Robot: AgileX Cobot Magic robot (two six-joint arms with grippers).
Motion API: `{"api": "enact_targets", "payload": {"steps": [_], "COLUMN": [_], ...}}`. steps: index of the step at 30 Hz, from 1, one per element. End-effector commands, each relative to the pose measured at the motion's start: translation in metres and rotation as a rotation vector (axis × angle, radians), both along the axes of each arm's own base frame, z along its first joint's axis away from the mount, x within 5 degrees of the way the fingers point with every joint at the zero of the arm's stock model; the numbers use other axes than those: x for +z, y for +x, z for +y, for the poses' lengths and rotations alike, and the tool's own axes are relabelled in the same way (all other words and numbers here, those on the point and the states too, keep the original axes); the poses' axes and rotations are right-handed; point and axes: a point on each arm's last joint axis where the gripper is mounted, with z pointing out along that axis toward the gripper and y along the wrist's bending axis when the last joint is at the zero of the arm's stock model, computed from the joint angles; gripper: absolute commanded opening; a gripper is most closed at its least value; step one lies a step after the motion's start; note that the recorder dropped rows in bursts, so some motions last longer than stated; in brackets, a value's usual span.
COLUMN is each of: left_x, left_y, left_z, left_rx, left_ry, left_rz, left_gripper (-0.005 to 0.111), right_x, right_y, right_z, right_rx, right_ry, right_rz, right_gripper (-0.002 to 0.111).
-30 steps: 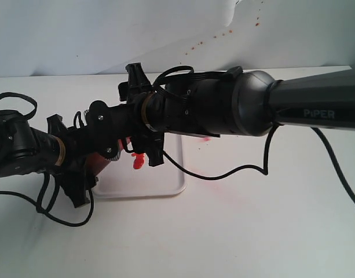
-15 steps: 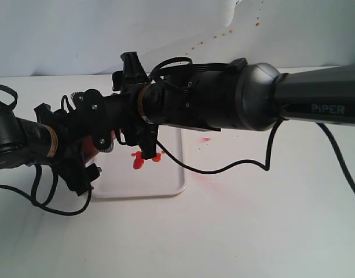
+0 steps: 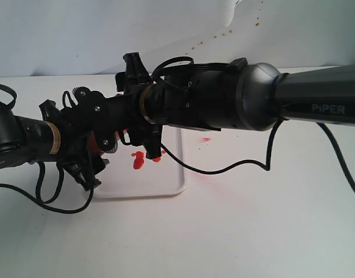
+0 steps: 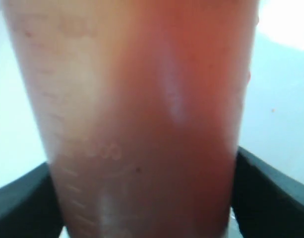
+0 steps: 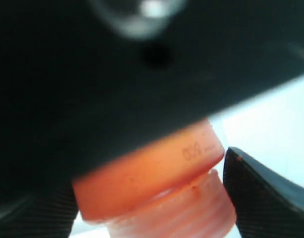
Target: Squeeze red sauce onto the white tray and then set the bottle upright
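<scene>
Squeezing looks to be the step in hand, or just about finished: two small blobs of sauce (image 3: 138,161) lie on the tray (image 3: 165,188), near its middle, right under the spot where the two arms meet. The bottle (image 4: 142,99) hangs above the tray's left part, between both arms and mostly hidden by them from the outside, so I cannot tell how far it is tipped or where the nozzle points. The left tool (image 4: 142,193) stands fairly wide, its two dark fingers open on opposite sides of the bottle's body, which fills most of the gap between them. The right tool (image 5: 147,198) is also well apart, its fingers flanking the shoulder just by the threaded neck and seeming to touch it on each side. So only the right has hold of the bottle, near the top; the left is just about to close on the body. With sauce on the tray, I judge the next move to be turning the bottle base down and setting it on the tray or the bench (image 3: 252,231). That calls for one tool to let go without knocking it and for the base to land flat before the other releases.
</scene>
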Motion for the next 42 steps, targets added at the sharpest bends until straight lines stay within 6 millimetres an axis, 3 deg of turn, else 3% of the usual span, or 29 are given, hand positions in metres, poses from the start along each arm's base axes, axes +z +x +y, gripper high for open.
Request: {"api": "enact_targets", "payload": {"steps": [1,4,10,14,16,20,21,27,30,35,42], "left_x": [0.005,0.006,0.010,0.007,0.004,-0.004,-0.004,-0.005,-0.004,-0.001,-0.001], "left_y": [-0.002,-0.002,0.000,0.003,0.004,0.006,0.007,0.007,0.007,0.008,0.008], "left_z": [-0.012,-0.013,-0.025,-0.034,-0.036,-0.036,-0.037,-0.036,-0.036,-0.039,-0.039], "left_rx": [-0.055,-0.061,-0.119,-0.151,-0.143,-0.110,-0.105,-0.088,-0.079,-0.100,-0.100], "left_ry": [-0.076,-0.086,-0.219,-0.321,-0.355,-0.379,-0.391,-0.402,-0.409,-0.441,-0.446], "left_rz": [-0.044,-0.051,-0.108,-0.134,-0.133,-0.112,-0.115,-0.110,-0.110,-0.135,-0.138], "left_gripper": [0.056,0.048,0.047,0.046,0.039,0.004,0.000,0.000,0.000,0.000,0.000], "right_x": [0.022,0.028,0.047,0.048,0.048,0.048,0.049,0.052,0.053,0.054,0.060], "right_y": [-0.002,-0.003,-0.007,-0.007,-0.007,-0.007,-0.007,-0.009,-0.010,-0.011,-0.012], "right_z": [0.005,0.004,0.000,0.000,0.000,0.000,0.001,0.006,0.007,0.009,0.007], "right_rx": [0.038,0.038,0.039,0.037,0.037,0.040,0.045,0.094,0.109,0.110,0.091], "right_ry": [0.072,0.081,0.114,0.114,0.114,0.117,0.122,0.166,0.180,0.234,0.257], "right_rz": [-0.045,-0.054,-0.082,-0.084,-0.084,-0.085,-0.086,-0.095,-0.098,-0.076,-0.068], "right_gripper": [0.000,0.000,0.000,0.000,0.000,0.000,0.000,0.001,0.014,0.084,0.084]}}
